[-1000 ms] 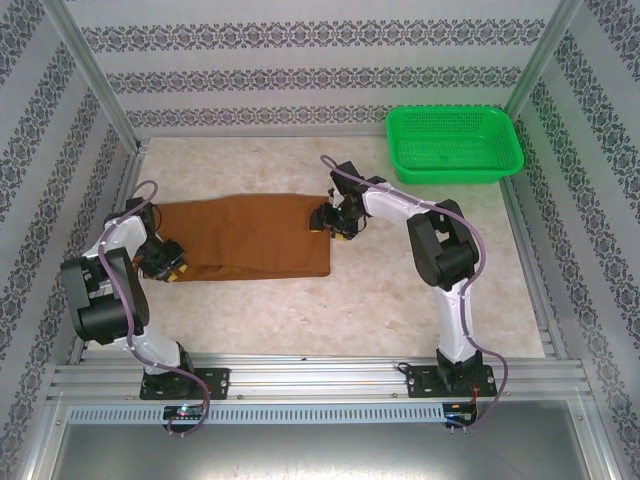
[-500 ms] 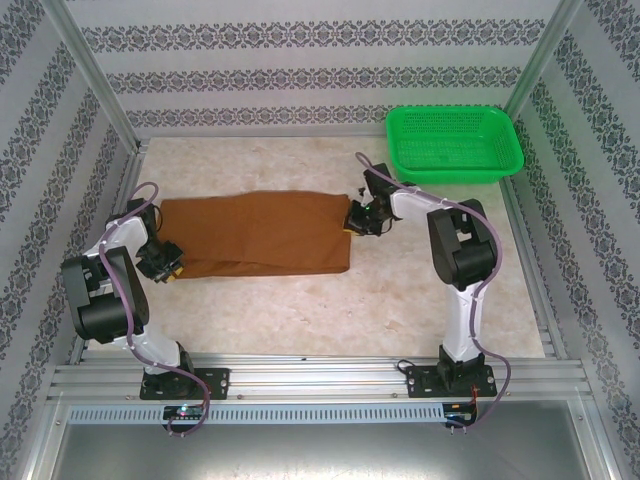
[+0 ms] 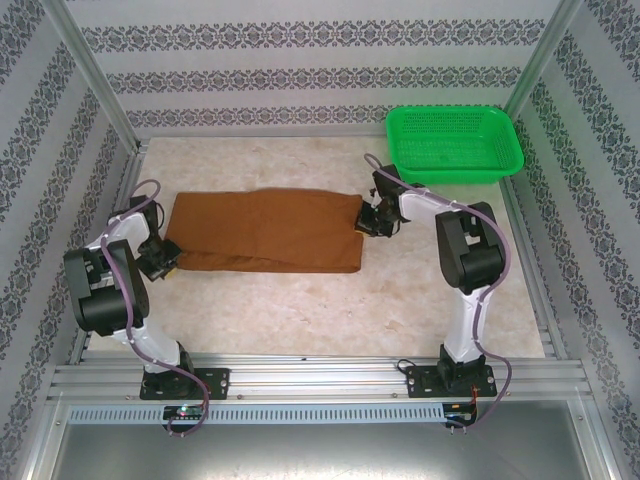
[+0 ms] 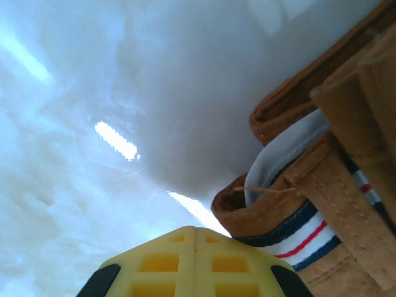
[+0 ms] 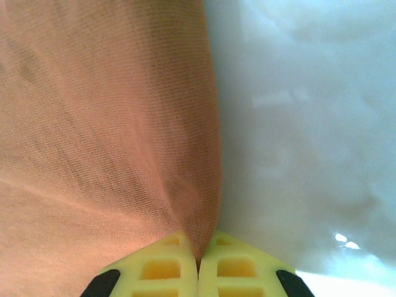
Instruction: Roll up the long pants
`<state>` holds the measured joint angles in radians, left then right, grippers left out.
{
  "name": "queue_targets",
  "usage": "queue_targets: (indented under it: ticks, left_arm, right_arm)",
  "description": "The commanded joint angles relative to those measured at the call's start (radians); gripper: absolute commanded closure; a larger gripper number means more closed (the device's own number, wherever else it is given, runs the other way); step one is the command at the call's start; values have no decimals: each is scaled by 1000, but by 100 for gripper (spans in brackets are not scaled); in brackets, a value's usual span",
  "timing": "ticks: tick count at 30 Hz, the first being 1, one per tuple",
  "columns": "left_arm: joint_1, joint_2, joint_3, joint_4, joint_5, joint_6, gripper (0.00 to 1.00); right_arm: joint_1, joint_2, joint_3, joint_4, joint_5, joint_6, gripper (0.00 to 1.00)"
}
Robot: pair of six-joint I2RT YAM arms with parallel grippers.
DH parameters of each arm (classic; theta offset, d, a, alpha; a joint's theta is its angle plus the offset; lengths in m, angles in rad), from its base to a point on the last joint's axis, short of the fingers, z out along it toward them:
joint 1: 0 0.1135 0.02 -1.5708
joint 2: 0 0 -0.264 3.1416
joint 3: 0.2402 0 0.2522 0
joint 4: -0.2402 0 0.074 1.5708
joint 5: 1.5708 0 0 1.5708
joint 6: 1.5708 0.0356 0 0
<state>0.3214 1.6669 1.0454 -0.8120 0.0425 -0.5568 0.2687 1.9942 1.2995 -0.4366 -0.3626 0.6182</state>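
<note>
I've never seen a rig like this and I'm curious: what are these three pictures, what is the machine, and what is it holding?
It is a robot: a left arm and a right arm bolted at the near edge of a table, each ending in a two-finger gripper. The wide picture comes from a fixed camera above and behind the arms. The other two come from small cameras on the wrists, so the yellow shapes at the bottom are the fingers. On the table lie brown pants, laid flat, and a green basket at the far right corner. The right gripper is shut on the pants' right edge. The left gripper sits at the waistband end, its fingers closed together; no cloth shows between them.
</note>
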Motion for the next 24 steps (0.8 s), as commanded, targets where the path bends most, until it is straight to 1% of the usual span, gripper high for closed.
queue_targets:
  ticks: [1, 3, 5, 6, 8, 9, 10, 12, 15, 17, 20, 24]
  left_arm:
    - [-62, -122, 59, 5, -97, -62, 100]
    - [-105, -191, 62, 25, -108, -89, 100]
    - [-145, -240, 67, 56, -107, -101, 94]
    - [-169, -254, 74, 75, -105, -103, 93]
    - [-219, -250, 106, 101, -93, -95, 94]
    - [-250, -230, 133, 108, -94, -86, 98]
    - [-273, -202, 153, 120, -90, -75, 100]
    - [-321, -110, 214, 129, -78, -66, 100]
    - [-362, 42, 305, 139, -41, -67, 100]
    - [-387, 146, 374, 136, -35, -55, 100]
    - [-411, 313, 521, 85, -29, -31, 100]
    - [-429, 496, 713, 25, 5, -9, 100]
  right_arm:
    - [-21, -82, -118, -29, 71, -14, 100]
    - [-18, -121, -173, -14, 71, -4, 100]
    - [-8, -157, -220, -5, 73, 1, 100]
    - [-2, -172, -240, 3, 77, 5, 100]
    - [15, -195, -274, 14, 81, 10, 100]
    - [27, -201, -285, 15, 82, 10, 100]
    - [36, -204, -295, 15, 84, 9, 100]
    - [60, -213, -317, 19, 94, 10, 100]
    - [94, -242, -362, 36, 100, 14, 100]
    - [117, -269, -395, 50, 104, 20, 100]
    - [168, -319, -441, 63, 122, 33, 100]
    - [276, -393, -472, 21, 173, 28, 100]
